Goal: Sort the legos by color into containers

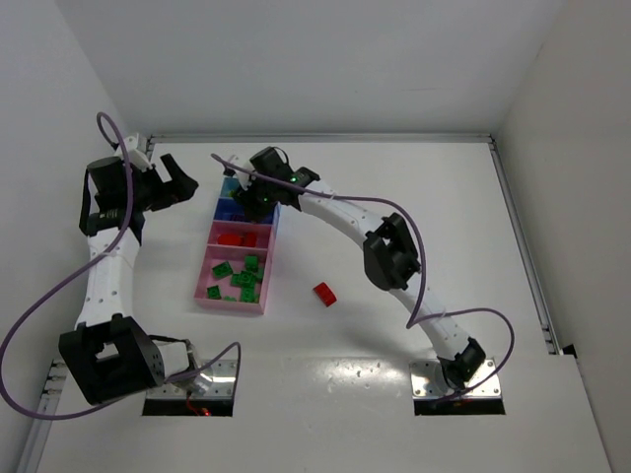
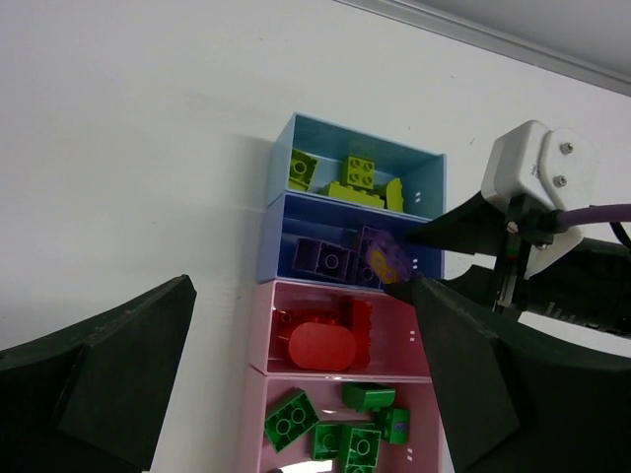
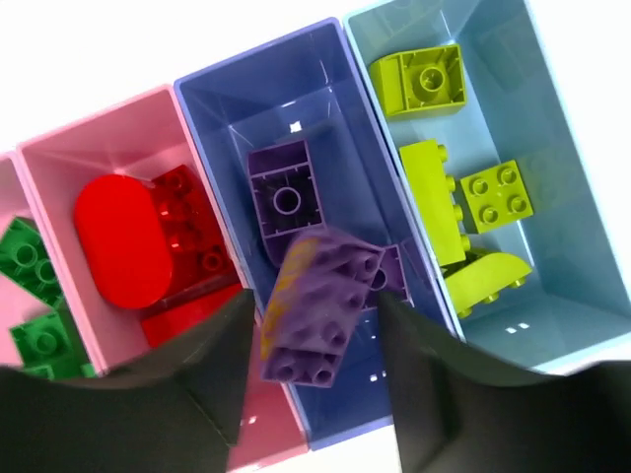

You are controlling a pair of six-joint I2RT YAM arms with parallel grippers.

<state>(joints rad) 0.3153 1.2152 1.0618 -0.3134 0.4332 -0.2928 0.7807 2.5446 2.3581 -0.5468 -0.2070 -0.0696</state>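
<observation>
The containers are a row of joined trays: green legos in the near pink one, red legos in the second pink one, purple legos in the dark blue one, lime legos in the light blue one. My right gripper hovers over the dark blue compartment. A purple brick with a yellow mark hangs tilted and blurred between its spread fingers, loose. One red brick lies on the table right of the trays. My left gripper is open and empty, left of the trays' far end.
White walls close in the table at the left and back. A raised rail runs along the table's right side. The right arm arches over the table from its base to the trays.
</observation>
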